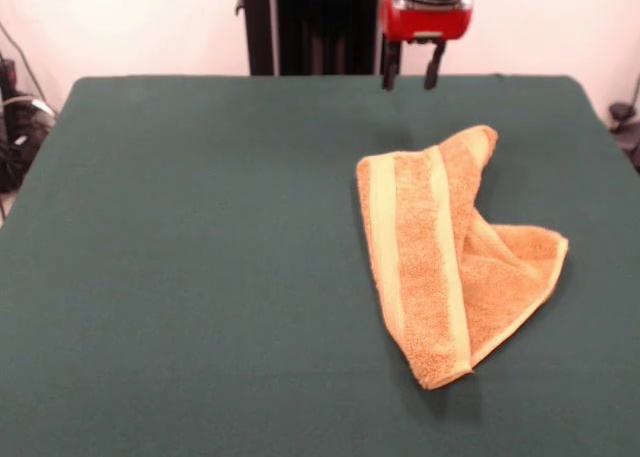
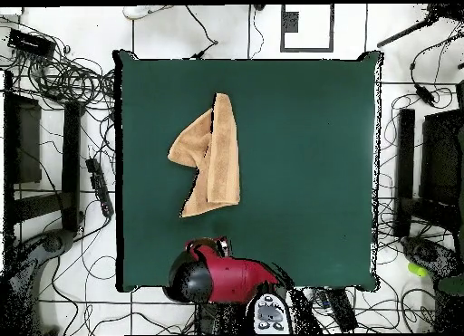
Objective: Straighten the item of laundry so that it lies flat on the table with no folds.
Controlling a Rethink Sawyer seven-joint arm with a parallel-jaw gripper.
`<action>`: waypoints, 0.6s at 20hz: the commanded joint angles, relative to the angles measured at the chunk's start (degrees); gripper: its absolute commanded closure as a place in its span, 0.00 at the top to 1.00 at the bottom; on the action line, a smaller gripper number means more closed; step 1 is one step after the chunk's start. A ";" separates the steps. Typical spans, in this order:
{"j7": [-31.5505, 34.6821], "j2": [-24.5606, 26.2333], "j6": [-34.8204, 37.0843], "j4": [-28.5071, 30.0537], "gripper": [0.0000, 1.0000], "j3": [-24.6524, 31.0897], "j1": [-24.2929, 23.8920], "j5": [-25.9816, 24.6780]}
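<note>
One towel (image 1: 445, 262) lies folded over itself on the green worktop (image 1: 200, 257), to the right of centre in the front view, with two pale bands running along its upper layer. My jaws hang parted and empty at the worktop's far edge, well apart from the towel. From overhead, the red arm (image 2: 222, 276) sits beside the towel's nearest corner.

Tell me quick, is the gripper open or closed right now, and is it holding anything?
Gripper: open and empty, raised at the far edge of the table, apart from the folded towel.
</note>
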 commanded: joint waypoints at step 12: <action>8.33 3.25 1.76 -3.16 1.00 3.06 -4.05 -0.81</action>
